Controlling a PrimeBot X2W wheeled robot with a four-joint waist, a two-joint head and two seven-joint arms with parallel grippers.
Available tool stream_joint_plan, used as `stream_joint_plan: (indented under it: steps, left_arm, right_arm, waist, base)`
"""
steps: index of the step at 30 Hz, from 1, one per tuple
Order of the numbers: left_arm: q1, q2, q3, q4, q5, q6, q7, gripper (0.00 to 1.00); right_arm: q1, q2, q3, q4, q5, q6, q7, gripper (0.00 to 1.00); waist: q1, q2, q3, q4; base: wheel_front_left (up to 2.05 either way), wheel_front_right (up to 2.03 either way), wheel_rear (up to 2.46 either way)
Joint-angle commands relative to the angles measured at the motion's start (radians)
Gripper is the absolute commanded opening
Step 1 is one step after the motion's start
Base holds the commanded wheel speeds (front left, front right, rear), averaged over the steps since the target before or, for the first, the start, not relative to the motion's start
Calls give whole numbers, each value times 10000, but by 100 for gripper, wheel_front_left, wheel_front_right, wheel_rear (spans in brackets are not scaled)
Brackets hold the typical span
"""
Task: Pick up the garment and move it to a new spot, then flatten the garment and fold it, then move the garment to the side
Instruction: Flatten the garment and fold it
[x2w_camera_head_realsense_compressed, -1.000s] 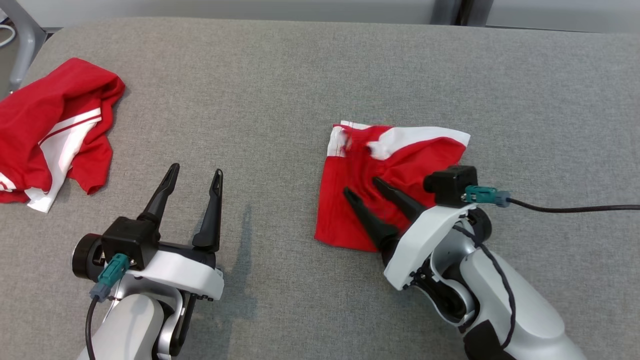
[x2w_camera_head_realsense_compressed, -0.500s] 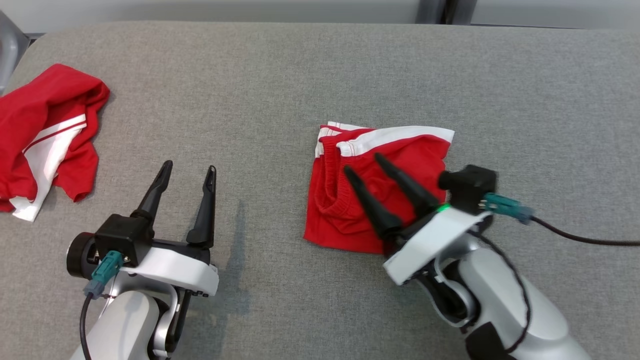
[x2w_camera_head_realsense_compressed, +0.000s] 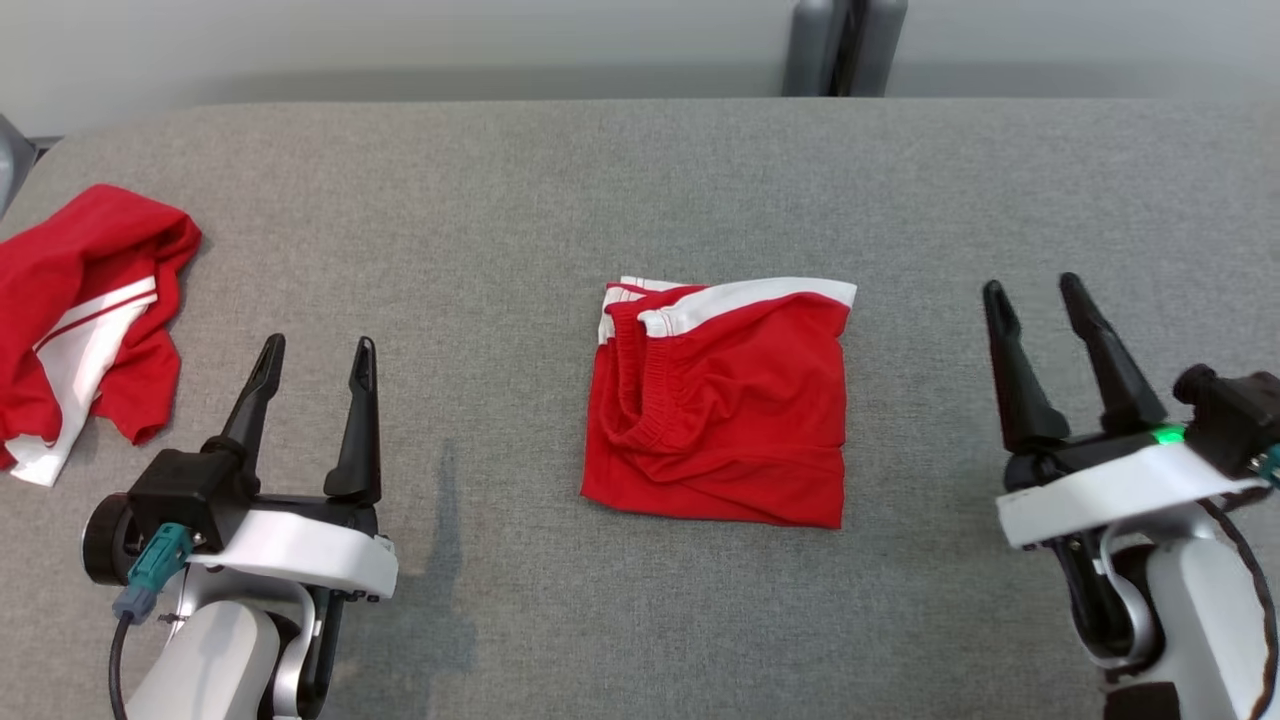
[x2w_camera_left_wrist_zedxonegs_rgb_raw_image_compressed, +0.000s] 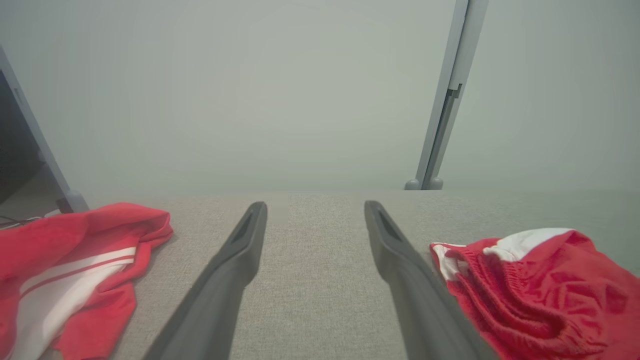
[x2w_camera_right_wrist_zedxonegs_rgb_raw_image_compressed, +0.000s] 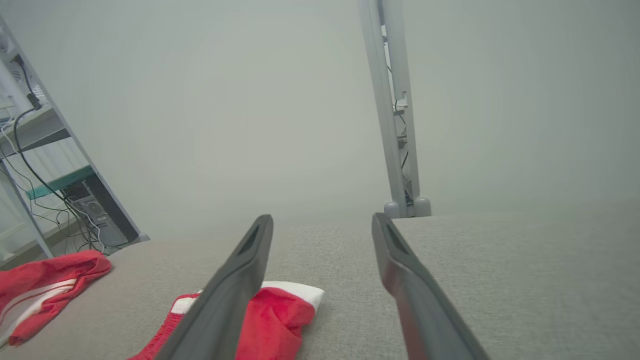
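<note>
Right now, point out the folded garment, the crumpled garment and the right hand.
folded garment (x2w_camera_head_realsense_compressed: 725, 425), head view, middle of the red cloth.
crumpled garment (x2w_camera_head_realsense_compressed: 80, 350), head view, its white stripe.
right hand (x2w_camera_head_realsense_compressed: 1030, 284), head view, midway between its fingertips.

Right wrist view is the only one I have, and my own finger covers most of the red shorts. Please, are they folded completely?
Observer: Yes. In the head view the red shorts lie as a compact, nearly square fold, with the white stripe along the far edge.
Operator: Does any gripper touch them?
Observer: No. The right gripper stands open to their right and the left gripper open to their left, both apart from the cloth.
Operator: Where is the other red cloth, compared with the left gripper?
Observer: The crumpled red and white garment lies beyond the left gripper, near the left edge of the table.
</note>
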Motion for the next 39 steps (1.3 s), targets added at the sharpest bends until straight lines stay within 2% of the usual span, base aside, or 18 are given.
stream_joint_plan:
  steps: [1,5,11,25,39]
  left_arm:
    - [84,80,78,-102,-46,75,-25,100]
    - [287,232,114,-363,-69,189,100,100]
    - [715,406,85,-700,-88,320,278,100]
    - [1893,679,-149,-994,-233,515,722,100]
    - [2207,875,-342,-1117,-156,647,992,100]
  right_arm:
    - [193,-1,-177,-143,-184,5,65,100]
    - [711,11,-782,-656,-1021,5,270,100]
    - [1490,117,-1085,-1245,-1627,5,582,100]
    - [2979,281,-1243,-1715,-1925,5,1199,100]
    - [3687,427,-1443,-2092,-2075,3,1604,100]
  waist:
    - [0,-1,-127,-58]
    - [0,-1,-415,-154]
    - [0,-1,-938,-286]
    - [0,-1,-2426,-331]
    - [0,-1,-2723,-288]
  base:
    - [0,0,0]
    - [0,0,0]
    - [0,0,0]
    - [0,0,0]
    - [0,0,0]
